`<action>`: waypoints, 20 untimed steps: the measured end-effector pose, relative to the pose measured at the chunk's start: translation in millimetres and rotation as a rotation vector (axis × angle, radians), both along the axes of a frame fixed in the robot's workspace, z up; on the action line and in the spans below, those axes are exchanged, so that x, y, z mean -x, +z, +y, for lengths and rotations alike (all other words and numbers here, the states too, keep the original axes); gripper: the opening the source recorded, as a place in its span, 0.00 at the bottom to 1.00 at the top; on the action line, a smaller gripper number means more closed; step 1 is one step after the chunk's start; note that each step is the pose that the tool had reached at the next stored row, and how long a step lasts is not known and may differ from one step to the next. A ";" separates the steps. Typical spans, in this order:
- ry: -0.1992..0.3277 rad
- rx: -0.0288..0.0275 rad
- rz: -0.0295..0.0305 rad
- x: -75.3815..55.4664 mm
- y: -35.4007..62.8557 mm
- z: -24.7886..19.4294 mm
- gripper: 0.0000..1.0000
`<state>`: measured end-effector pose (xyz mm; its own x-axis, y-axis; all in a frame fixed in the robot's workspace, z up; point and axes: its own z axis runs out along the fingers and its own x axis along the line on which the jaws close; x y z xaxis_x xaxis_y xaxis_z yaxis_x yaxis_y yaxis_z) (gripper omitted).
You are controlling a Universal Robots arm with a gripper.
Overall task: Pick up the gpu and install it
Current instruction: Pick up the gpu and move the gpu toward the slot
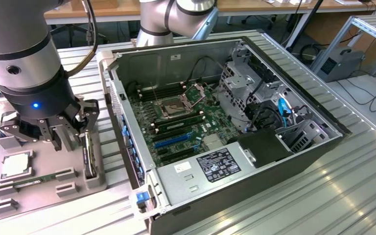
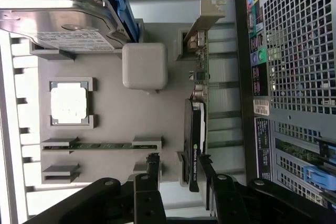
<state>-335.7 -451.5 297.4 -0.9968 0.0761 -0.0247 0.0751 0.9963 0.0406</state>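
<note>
Gripper (image 2: 178,165) jaws released, straddling the gpu (image 2: 193,135), which stands on edge in the parts tray (image 1: 44,185) beside the PC case (image 1: 195,210). Edge-up slot leaves both faces graspable; pads (image 2: 153,163) probably not touching.

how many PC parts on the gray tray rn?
4: hard drive at one end, CPU next to it, RAM stick past the CPU, gpu on edge along the side nearest the case. More may be hidden.
</note>
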 end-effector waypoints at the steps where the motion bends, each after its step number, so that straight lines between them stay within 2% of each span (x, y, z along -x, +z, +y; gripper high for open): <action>1: 0.000 0.0000 0.0000 0.0 -0.4 0.0 0.42; 20: 0.000 0.0000 0.0000 0.0 -6.8 0.0 0.42</action>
<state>-335.7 -451.5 290.6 -0.9968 0.0761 -0.0248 0.0751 0.9964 0.0407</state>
